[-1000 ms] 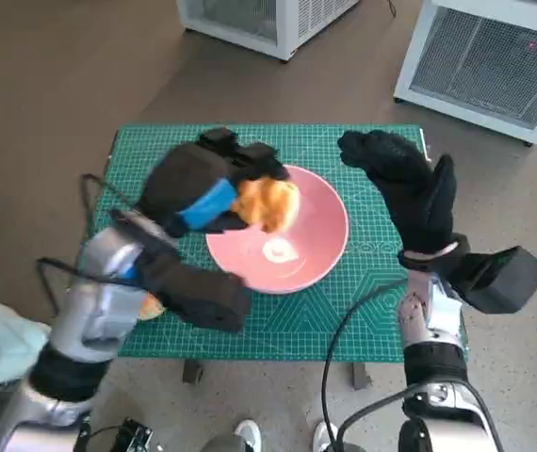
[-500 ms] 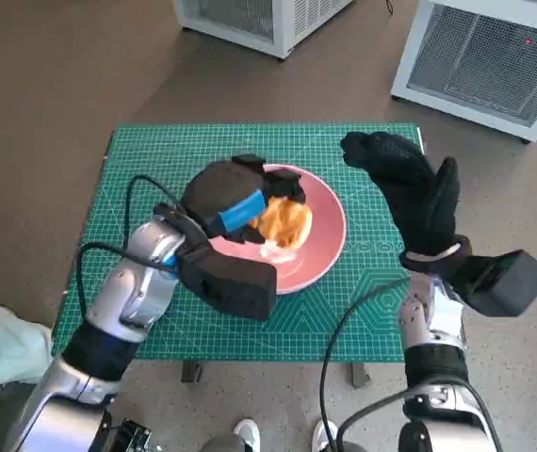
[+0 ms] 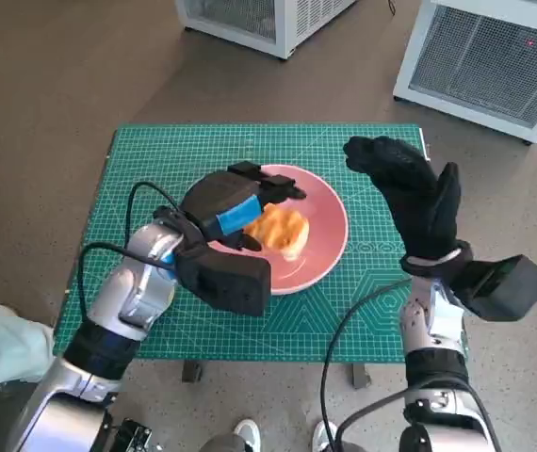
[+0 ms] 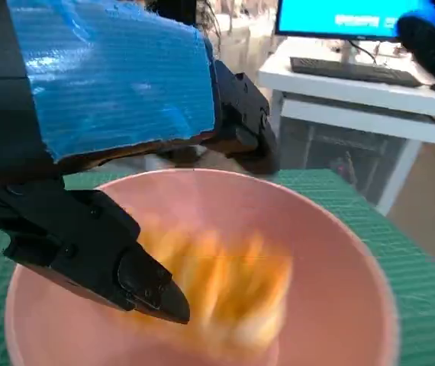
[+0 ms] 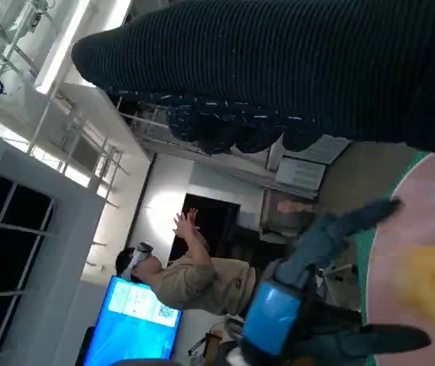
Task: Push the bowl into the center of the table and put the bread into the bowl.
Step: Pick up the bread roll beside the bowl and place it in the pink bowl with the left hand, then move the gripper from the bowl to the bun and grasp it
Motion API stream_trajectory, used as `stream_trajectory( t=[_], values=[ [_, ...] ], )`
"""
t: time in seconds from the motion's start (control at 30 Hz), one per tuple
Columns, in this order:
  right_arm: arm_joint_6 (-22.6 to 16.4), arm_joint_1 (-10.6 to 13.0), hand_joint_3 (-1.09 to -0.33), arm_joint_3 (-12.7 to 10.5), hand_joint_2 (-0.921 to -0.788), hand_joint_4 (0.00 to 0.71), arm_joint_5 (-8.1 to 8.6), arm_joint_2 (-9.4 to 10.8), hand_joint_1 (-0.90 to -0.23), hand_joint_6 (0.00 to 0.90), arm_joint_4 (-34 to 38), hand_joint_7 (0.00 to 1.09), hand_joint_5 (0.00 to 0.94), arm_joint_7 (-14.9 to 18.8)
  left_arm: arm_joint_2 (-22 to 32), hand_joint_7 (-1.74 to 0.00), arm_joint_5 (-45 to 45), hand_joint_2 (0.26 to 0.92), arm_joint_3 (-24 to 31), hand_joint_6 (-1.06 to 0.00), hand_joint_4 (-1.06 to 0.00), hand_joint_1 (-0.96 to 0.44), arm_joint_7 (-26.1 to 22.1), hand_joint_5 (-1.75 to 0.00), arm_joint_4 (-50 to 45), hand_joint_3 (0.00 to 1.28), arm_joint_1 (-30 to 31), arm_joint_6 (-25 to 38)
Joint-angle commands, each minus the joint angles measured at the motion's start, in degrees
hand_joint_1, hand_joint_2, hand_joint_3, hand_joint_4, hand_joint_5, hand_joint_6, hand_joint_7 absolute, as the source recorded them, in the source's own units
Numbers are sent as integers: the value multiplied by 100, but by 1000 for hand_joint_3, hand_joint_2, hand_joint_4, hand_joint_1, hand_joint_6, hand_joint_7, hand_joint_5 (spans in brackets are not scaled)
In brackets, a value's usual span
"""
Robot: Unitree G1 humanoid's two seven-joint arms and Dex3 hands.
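On the green mat [image 3: 155, 155], bread [image 3: 281, 231] lies in the bowl [image 3: 330, 245], both hands spread empty

Lab: green cutting mat [image 3: 155, 160], monitor [image 4: 347, 17], headset-wearing person [image 5: 194, 278].

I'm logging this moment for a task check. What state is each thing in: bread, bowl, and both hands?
bread: lying in the bowl, released, blurred in the left wrist view.
bowl: upright near the middle of the green mat.
left hand: over the bowl, fingers spread, holding nothing.
right hand: raised beside the bowl, open, holding nothing.
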Motion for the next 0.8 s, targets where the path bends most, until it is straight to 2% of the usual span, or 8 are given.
stream_trajectory(
  t=[0.03, 0.33, 0.57, 0.8],
  values=[
    [46, 128, -770, 18, -921, 179, -19, 51, -718, -1, 7, 576, 1, -68, 186, -31, -434, 746, 353, -264, -34, -217, -497, -4, -653, 2, 213, 349],
    [37, 123, -768, 36, -921, 178, -2, 75, -718, -1, 29, 577, 0, -27, 714, -28, -1097, 744, 1152, -285, -35, -180, -1203, -2, -2096, 0, 757, 960],
    [46, 125, -768, 51, -921, 178, -7, 89, -716, -1, 32, 577, 0, -7, 1105, -24, -1643, 745, 2002, -285, -46, -192, -1352, -5, -2979, 1, 1426, 1106],
    [67, 120, -768, 52, -921, 178, 3, 81, -715, -1, 48, 577, 0, 32, 1580, -24, -2030, 746, 2855, -289, -66, -206, -1532, -11, -3615, 1, 2341, 1138]
  ],
)
